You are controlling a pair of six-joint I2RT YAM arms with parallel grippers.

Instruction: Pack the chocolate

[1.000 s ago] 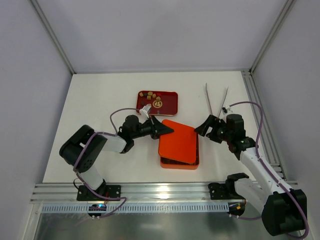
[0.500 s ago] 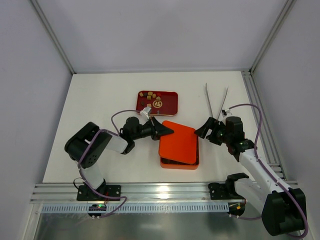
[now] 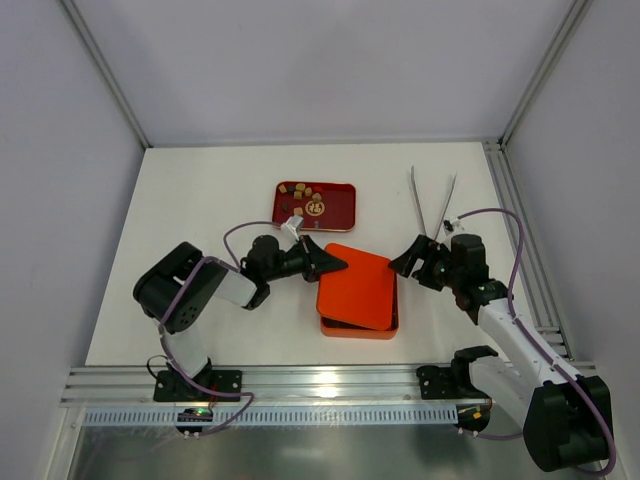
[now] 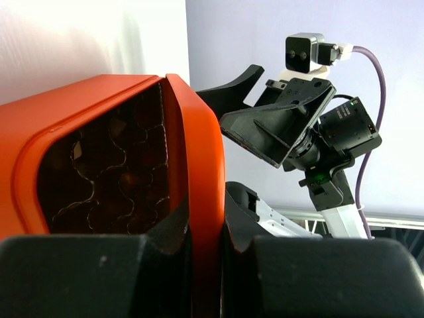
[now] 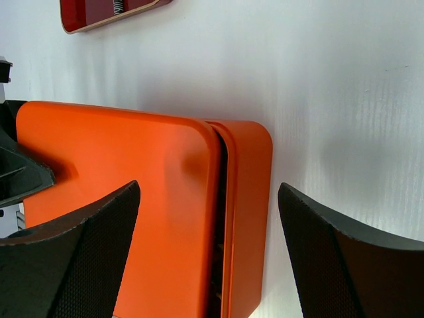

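Toward the table's far middle, the chocolate (image 3: 303,197) lies loose in the red tray (image 3: 343,207), just beyond the orange box (image 3: 358,329). The left gripper (image 3: 336,263) pinches the skewed lid (image 3: 356,284) by its edge, while the right gripper (image 3: 402,260) gapes wide beside the box. Such a thin-edge grip could slip, dropping the lid crooked across the box.

No legible text, brand or number anywhere; round pale emblem (image 3: 316,208) on red tray (image 3: 341,204) too small to read.
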